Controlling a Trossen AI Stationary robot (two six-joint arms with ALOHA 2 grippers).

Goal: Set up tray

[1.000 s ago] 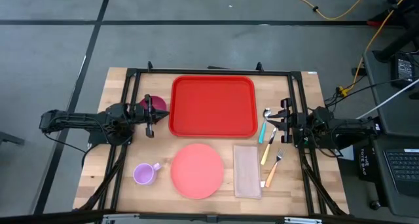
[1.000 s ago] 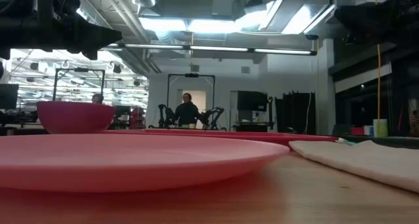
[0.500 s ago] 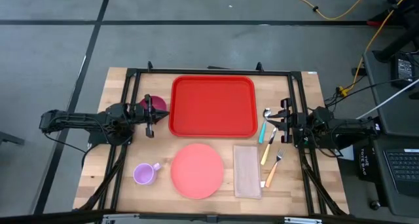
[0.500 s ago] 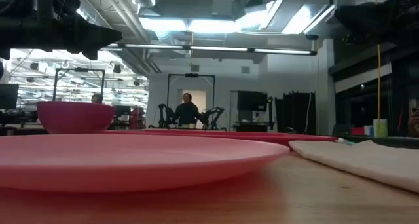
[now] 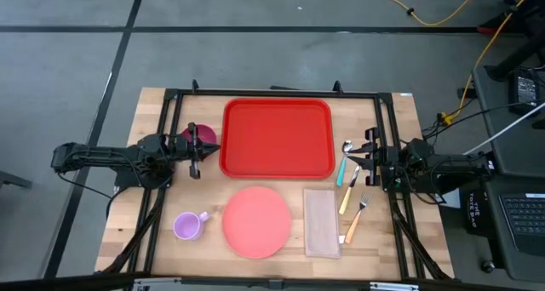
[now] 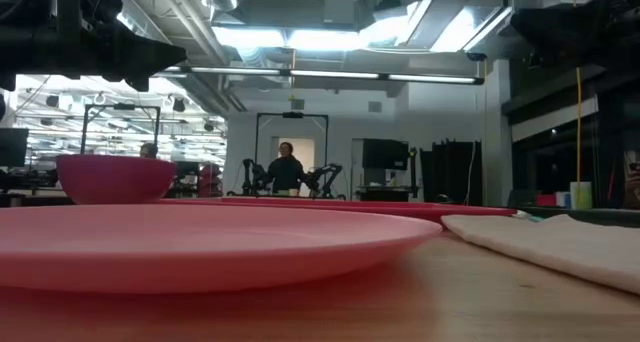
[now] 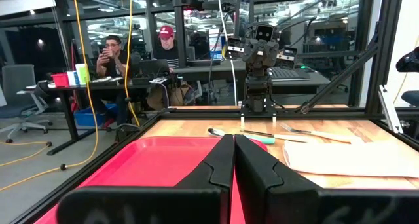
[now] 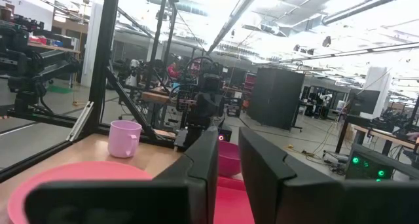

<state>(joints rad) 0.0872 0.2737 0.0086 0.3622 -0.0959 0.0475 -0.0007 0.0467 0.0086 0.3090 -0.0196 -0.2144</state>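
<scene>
The red tray [image 5: 277,138] lies flat on the far middle of the wooden table, with nothing on it; it also shows in the left wrist view [image 7: 163,165]. My left gripper [image 5: 209,150] hovers by the tray's left edge, shut, its fingertips [image 7: 234,137] together and pointing level across the tray. My right gripper [image 5: 353,161] hovers by the tray's right edge, above the cutlery. A narrow gap [image 8: 228,135] stands between its fingers, with nothing in it. Neither gripper touches anything.
A salmon-pink plate [image 5: 256,221] and a beige napkin [image 5: 321,222] lie near the front edge, a purple mug [image 5: 189,225] to their left. A magenta bowl [image 5: 194,134] sits under the left arm. Spoon [image 5: 347,159], knife [image 5: 347,193] and fork [image 5: 356,219] lie right of the tray.
</scene>
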